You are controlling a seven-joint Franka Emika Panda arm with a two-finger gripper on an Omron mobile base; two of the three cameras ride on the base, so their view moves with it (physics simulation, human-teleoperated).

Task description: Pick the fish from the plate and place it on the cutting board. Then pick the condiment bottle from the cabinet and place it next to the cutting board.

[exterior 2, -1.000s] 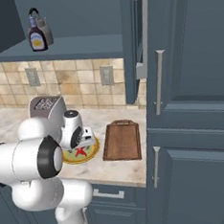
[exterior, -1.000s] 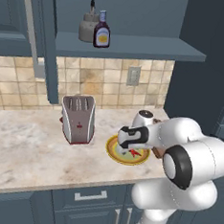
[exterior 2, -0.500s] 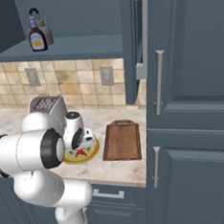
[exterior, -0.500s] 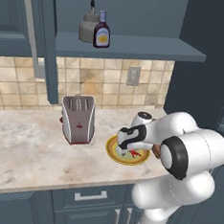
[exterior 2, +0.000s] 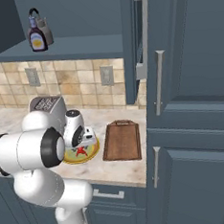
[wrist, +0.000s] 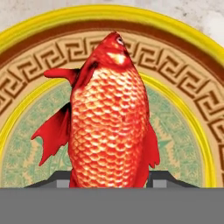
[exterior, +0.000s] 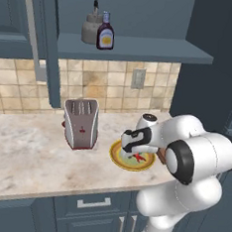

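The slim red-orange scaled fish point(wrist: 111, 118) lies on the round yellow-rimmed plate point(wrist: 183, 48), directly between the gripper point(wrist: 109, 179) fingertips, which flank its body; whether they clamp it I cannot tell. It probably handles light, stiff and slippery, best pinched mid-body.

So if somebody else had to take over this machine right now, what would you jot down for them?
Gripper: down over the round yellow-rimmed plate, jaws either side of the small red-orange fish; a firm grip can't be confirmed.
Fish lies on the plate, on the counter beside the silver toaster.
Dark brown wooden cutting board: right of the plate, bare.
Dark brown condiment bottle: on the open blue-grey cabinet shelf.
Done: nothing placed yet.
Left: move fish to board, then set bottle beside the board.
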